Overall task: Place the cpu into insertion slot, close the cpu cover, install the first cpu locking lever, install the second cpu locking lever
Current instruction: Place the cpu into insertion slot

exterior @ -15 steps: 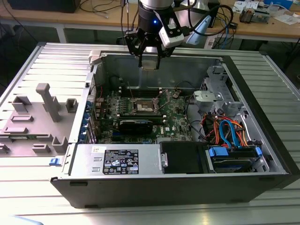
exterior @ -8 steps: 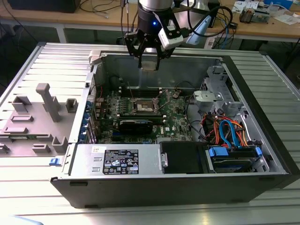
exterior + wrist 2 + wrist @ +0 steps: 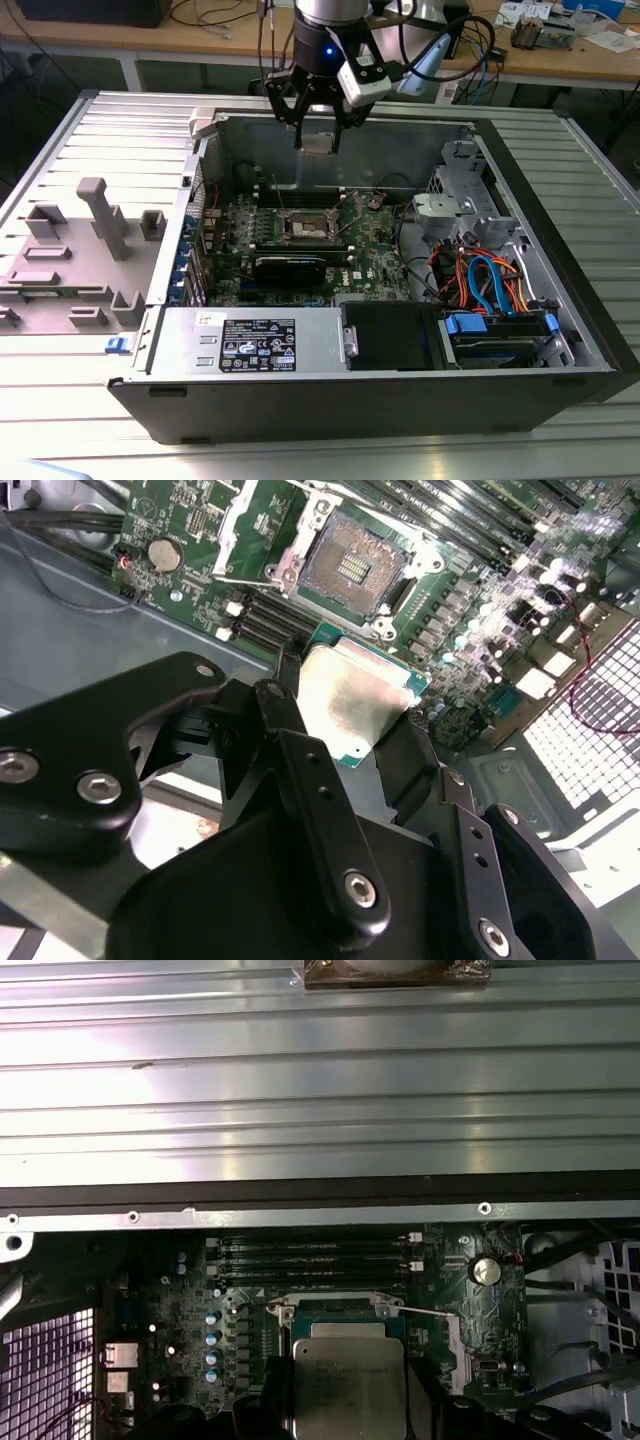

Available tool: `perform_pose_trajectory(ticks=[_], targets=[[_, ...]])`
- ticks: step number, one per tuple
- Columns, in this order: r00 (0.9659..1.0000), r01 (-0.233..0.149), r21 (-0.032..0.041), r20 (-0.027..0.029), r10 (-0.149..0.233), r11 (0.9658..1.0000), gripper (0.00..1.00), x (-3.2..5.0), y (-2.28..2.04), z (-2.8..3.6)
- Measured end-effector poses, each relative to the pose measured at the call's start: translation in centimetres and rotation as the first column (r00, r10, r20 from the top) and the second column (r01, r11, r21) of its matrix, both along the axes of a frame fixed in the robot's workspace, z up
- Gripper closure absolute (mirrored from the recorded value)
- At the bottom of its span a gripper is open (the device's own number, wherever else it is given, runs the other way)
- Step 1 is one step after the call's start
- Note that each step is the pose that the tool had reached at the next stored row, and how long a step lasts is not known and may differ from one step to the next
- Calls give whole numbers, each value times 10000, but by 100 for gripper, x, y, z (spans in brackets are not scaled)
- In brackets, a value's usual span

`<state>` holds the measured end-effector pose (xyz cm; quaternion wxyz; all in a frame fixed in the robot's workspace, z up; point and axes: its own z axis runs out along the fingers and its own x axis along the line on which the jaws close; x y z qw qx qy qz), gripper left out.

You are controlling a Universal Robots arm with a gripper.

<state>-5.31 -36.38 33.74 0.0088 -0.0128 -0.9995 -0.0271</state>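
Observation:
In the exterior view my gripper (image 3: 318, 135) hangs over the back wall of the open computer case, shut on the cpu (image 3: 318, 144). Both wrist views show the cpu (image 3: 352, 702) (image 3: 348, 1385), a flat silvery square on a green base, gripped by its edges between two black fingers (image 3: 287, 695). The insertion slot (image 3: 350, 565) (image 3: 306, 226) lies open below it on the green board, its dark centre bare. The cpu cover (image 3: 230, 525) stands swung up beside the slot. The cpu is well above the slot and not touching it.
Long black memory slots (image 3: 310, 1255) run beside the socket, and a coin battery (image 3: 163, 552) sits nearby. A power-supply box (image 3: 250, 345) and a drive bay with blue and orange cables (image 3: 490, 285) fill the case's front. A grey fixture (image 3: 95, 240) stands at the exterior view's left.

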Motion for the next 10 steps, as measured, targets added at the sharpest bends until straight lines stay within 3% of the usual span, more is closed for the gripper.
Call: perform_pose_trajectory(ticks=[10], targets=[[10000,0,-10,-1,0,10000,45,-8,-9,-43]])
